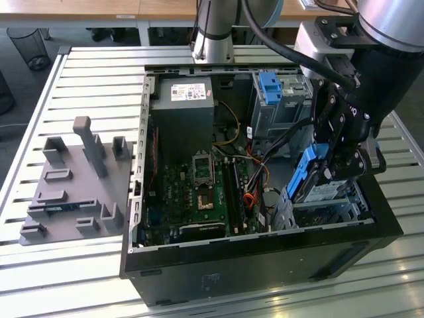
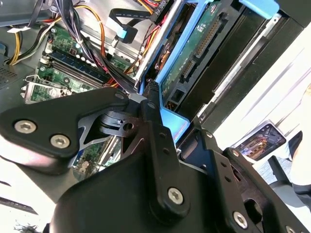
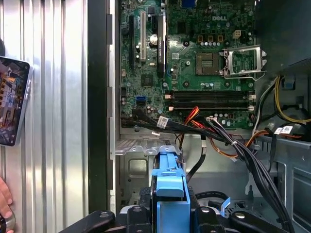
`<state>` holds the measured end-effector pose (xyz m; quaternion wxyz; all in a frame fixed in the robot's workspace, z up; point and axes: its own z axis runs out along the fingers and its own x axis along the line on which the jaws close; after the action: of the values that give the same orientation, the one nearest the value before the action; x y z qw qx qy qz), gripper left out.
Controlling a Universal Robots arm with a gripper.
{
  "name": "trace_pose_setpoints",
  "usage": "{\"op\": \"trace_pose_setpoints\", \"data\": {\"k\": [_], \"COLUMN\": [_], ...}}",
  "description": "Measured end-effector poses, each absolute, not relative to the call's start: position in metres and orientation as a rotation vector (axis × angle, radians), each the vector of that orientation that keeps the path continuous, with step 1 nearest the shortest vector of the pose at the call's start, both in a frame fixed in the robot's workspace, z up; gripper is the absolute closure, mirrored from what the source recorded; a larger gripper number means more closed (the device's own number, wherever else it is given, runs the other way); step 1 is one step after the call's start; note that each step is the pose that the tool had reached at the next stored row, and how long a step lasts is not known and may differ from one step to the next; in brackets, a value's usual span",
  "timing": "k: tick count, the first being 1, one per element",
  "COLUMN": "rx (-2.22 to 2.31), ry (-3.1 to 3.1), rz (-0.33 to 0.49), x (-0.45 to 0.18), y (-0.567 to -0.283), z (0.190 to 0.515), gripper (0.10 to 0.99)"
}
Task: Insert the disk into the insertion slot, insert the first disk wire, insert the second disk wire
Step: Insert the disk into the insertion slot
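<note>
End effector [image 1: 339, 165] grips disk [image 1: 308, 175] — tilted above insertion slot [image 1: 324, 211].

The gripper [image 1: 333, 167] hangs over one corner of the open computer case [image 1: 265, 255], its fingers clamped on the disk [image 1: 310, 173]. The disk is tilted steeply, blue carrier edge up. Directly below the gripper sits the insertion slot [image 1: 326, 211], and the disk's lower end meets its mouth. Black cables [image 1: 281, 139] run just beside the gripper, on the exterior view's left. Farther that way lies the motherboard [image 1: 199, 192], with the grey power supply [image 1: 182, 119] beyond it. Behind the gripper stands a grey bay [image 1: 262, 112] topped by a blue latch [image 1: 270, 87]. Well apart, across the slatted table [image 1: 79, 66], rests a grey fixture plate [image 1: 69, 199].
</note>
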<state>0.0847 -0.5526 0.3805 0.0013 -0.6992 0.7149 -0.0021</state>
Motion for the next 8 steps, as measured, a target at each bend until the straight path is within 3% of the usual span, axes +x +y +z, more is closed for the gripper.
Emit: {"op": "trace_pose_setpoints", "data": {"k": [8], "rx": [-2.195], "ry": [2.244], "rz": [-0.006], "x": [0.0847], "y": [-0.5525], "z": [0.3743], "gripper": [0.722]}}
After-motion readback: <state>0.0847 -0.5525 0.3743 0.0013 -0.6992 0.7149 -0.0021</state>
